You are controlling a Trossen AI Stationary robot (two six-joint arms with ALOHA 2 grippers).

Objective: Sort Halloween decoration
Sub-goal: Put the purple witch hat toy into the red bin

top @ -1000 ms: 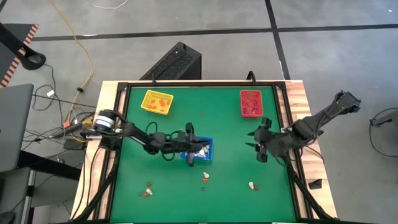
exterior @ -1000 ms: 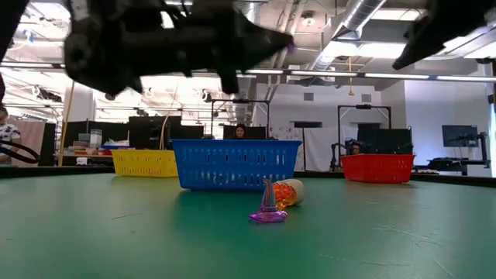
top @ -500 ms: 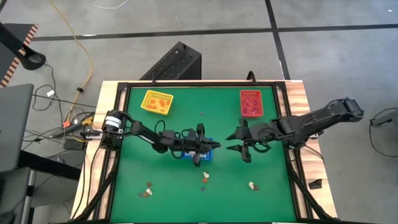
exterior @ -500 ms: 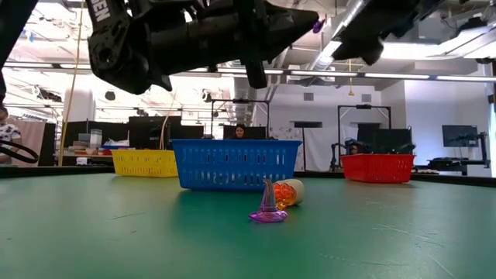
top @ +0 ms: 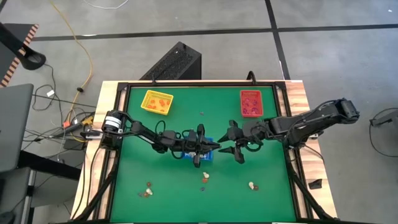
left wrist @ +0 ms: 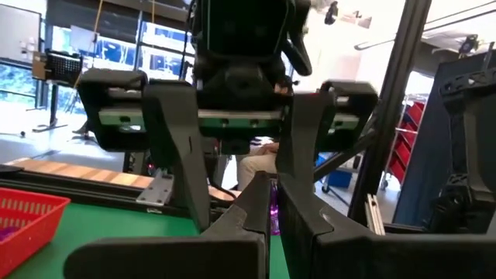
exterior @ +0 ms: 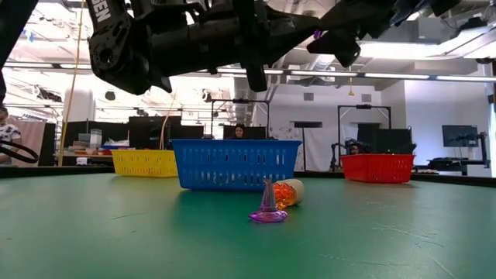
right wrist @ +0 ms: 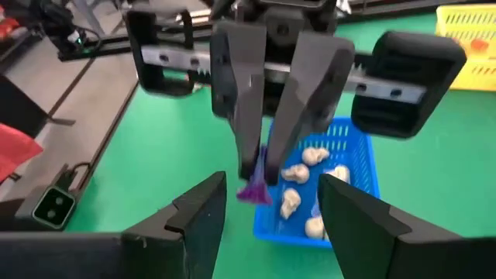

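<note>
The left gripper (right wrist: 260, 167) is pinched shut on a small purple witch-hat trinket (right wrist: 253, 190) above the blue plastic basket (right wrist: 349, 167); the right gripper (top: 234, 140), spread wide and empty, is held facing it. Whitish trinkets (right wrist: 306, 186) are already sorted; several trinkets (top: 205, 178) remain on the near green table (top: 180, 193).

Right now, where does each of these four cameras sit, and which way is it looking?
High view: above, straight down on the table; both arms show.
Low view: at tabletop height, facing the blue tray; arms overhead.
Left wrist view: behind the left tool, shut on a purple trinket, facing the right tool.
Right wrist view: behind the open right tool, facing the left tool.
Shared: both wrist views show the purple trinket.
</note>
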